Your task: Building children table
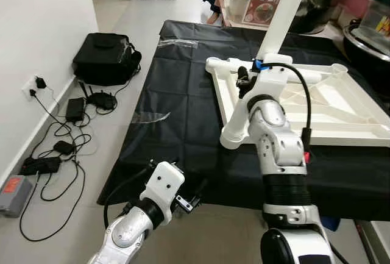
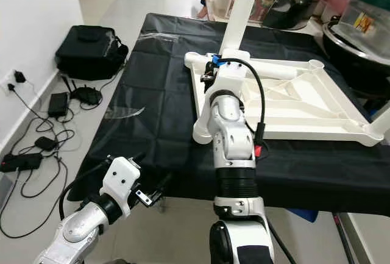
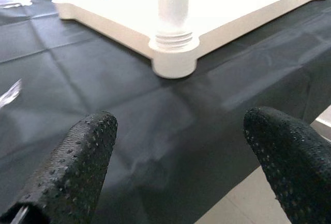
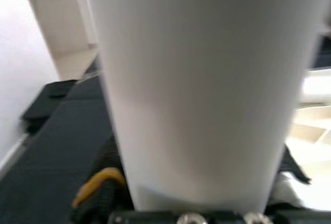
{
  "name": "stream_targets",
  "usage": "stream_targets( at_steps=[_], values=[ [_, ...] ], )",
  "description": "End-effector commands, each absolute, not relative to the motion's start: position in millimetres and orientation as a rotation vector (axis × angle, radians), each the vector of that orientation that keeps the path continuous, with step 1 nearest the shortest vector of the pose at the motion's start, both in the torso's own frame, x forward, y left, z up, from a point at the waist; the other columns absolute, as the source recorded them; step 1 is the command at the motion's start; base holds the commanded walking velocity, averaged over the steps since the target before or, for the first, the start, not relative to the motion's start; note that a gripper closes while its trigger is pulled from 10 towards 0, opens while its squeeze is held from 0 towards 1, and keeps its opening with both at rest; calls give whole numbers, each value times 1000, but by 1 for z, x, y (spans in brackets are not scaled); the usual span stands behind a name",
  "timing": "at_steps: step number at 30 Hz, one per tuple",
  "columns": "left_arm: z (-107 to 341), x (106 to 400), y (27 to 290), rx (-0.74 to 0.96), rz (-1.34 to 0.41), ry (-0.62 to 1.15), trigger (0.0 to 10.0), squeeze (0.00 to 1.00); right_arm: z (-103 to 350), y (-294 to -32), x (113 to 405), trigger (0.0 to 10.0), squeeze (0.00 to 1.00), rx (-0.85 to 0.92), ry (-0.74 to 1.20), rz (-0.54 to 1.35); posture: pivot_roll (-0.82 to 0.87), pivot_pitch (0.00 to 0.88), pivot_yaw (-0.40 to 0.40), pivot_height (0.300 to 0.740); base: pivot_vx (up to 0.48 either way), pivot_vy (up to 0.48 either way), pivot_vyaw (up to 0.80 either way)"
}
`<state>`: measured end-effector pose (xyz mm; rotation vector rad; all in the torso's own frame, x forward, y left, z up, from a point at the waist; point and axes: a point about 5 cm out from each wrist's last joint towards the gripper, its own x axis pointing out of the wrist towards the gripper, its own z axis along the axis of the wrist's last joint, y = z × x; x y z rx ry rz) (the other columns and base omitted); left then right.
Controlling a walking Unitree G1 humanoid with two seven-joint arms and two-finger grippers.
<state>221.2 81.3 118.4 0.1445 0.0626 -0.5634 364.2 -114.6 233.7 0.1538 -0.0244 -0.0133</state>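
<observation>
Your white tabletop lies upside down on the black sheet on the table. One leg stands screwed at the near corner. Your right gripper holds a second leg upright at the other near corner socket; other corners look empty. Left gripper hangs wide apart, idle.
</observation>
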Motion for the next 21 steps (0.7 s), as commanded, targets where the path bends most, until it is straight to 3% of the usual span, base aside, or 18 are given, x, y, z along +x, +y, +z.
stream_targets(
  at_steps=[1,4,5,10,11,12,14,16,19,21],
  values=[
    [117,219,81,145,-569,73,10000,0,216,-112,368,10000,1000,165,55,51,148,96,-95,740,0,0,0],
    [116,219,80,141,-569,74,10000,0,229,-113,374,10000,1000,175,-27,217,149,98,-93,740,0,0,0],
    [116,220,80,141,-569,74,10000,0,231,-111,372,10000,0,208,-16,373,150,96,-96,740,0,0,0],
    [116,220,80,139,-568,73,10000,0,234,-114,364,10000,0,190,-16,624,147,96,-95,740,0,0,0],
    [116,220,80,138,-568,73,10000,0,233,-121,354,10000,0,137,-14,801,145,95,-96,740,0,0,0],
    [116,220,80,138,-568,73,10000,0,233,-121,354,10000,0,137,-14,801,145,95,-96,740,0,0,0],
    [116,221,80,139,-567,72,10000,0,231,-130,332,10000,0,74,-2,1085,145,96,-96,740,0,0,0],
    [116,221,80,140,-568,72,10000,0,231,-134,324,10000,0,68,7,1194,147,97,-95,740,0,0,0],
    [116,221,81,142,-566,73,10000,0,240,-138,311,10000,0,175,16,1431,153,94,-94,740,0,0,0],
    [116,221,80,143,-566,73,10000,0,241,-138,311,10000,0,189,13,1455,153,94,-94,740,0,0,0]
  ],
)
